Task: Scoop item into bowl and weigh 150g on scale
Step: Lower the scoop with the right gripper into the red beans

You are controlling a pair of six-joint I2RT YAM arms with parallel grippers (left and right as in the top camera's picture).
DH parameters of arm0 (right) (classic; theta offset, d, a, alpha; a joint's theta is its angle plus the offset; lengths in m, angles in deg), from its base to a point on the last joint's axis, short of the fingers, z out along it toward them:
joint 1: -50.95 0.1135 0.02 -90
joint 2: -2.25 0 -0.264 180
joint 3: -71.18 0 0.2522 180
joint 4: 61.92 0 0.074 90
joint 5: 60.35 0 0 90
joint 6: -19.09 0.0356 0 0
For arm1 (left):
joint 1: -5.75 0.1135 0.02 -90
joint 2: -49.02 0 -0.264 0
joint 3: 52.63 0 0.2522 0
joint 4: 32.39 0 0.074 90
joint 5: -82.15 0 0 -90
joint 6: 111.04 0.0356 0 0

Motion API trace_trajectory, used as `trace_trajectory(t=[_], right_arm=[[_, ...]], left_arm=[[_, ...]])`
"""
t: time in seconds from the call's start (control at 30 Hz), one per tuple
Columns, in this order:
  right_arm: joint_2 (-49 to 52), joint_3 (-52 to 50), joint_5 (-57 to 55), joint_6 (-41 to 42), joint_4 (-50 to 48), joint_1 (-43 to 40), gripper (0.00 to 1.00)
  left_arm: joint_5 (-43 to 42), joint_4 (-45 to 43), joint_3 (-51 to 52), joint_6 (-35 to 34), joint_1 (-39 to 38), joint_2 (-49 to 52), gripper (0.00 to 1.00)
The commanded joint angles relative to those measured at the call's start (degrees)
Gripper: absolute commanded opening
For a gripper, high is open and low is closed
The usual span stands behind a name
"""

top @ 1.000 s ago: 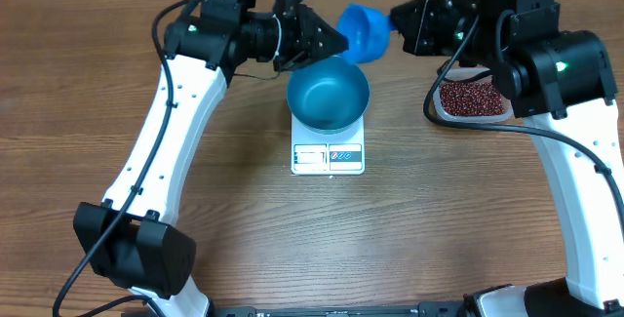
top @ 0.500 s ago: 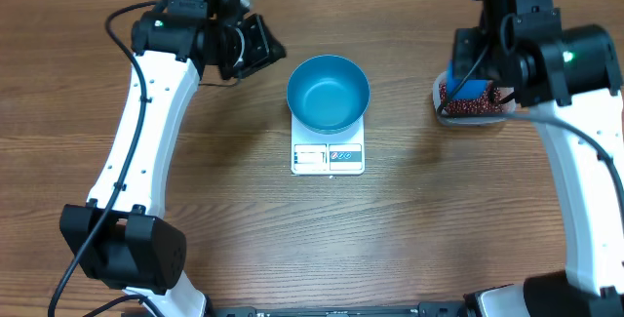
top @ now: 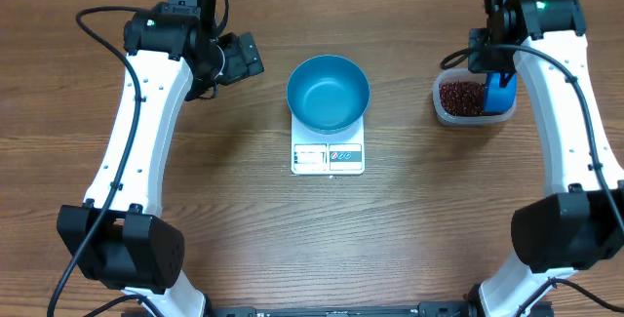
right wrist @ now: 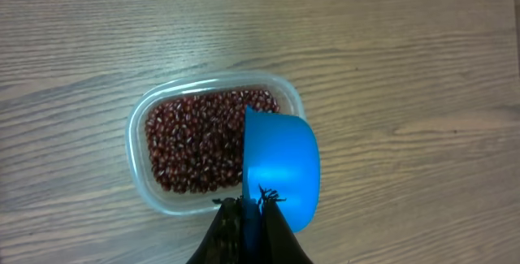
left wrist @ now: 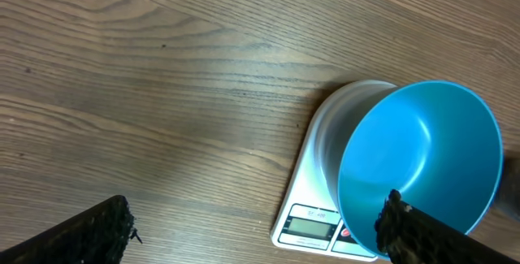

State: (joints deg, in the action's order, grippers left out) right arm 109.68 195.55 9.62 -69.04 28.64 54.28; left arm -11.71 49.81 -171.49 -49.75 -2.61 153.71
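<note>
- Overhead: round deep blue bowl (top: 329, 93) sits on flat white square scale (top: 328, 158).
- Dark red-brown beans (top: 460, 96) fill clear plastic tub (top: 438, 105), bowl's 3 o'clock.
- Right gripper (right wrist: 252, 209) clamps small blue scoop (right wrist: 280, 170) over tub.
- Left gripper (top: 242, 56), bowl's 10 o'clock, fingers apart, empty.

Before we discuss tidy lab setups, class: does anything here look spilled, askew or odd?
Nothing stands out. The bowl sits upright and empty on the scale, and the beans all lie inside the clear tub, with none seen spilled on the table.
</note>
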Motion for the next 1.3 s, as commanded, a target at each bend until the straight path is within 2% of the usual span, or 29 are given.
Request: trace_trajectory(t=[0.0, 0.37, 0.7, 1.0, 1.27], right_arm=[[0.0, 0.7, 0.0, -3.6, -0.7, -0.9, 0.04], [1.5, 0.3, 3.6, -8.0, -2.1, -1.0, 0.04], [6.6, 0.3, 4.5, -8.0, -2.1, -3.1, 0.04], [11.0, 0.3, 11.5, -7.9, -2.8, -5.7, 0.04], [12.5, 0.3, 12.4, -7.9, -3.5, -5.9, 0.04]], left_arm=[[2.0, 0.2, -1.1, 0.4, 0.1, -1.2, 1.00], [2.0, 0.2, -1.1, 0.4, 0.1, -1.2, 1.00], [2.0, 0.2, -1.1, 0.4, 0.1, -1.2, 1.00], [2.0, 0.2, -1.1, 0.4, 0.1, -1.2, 1.00], [2.0, 0.2, -1.1, 0.4, 0.1, -1.2, 1.00]])
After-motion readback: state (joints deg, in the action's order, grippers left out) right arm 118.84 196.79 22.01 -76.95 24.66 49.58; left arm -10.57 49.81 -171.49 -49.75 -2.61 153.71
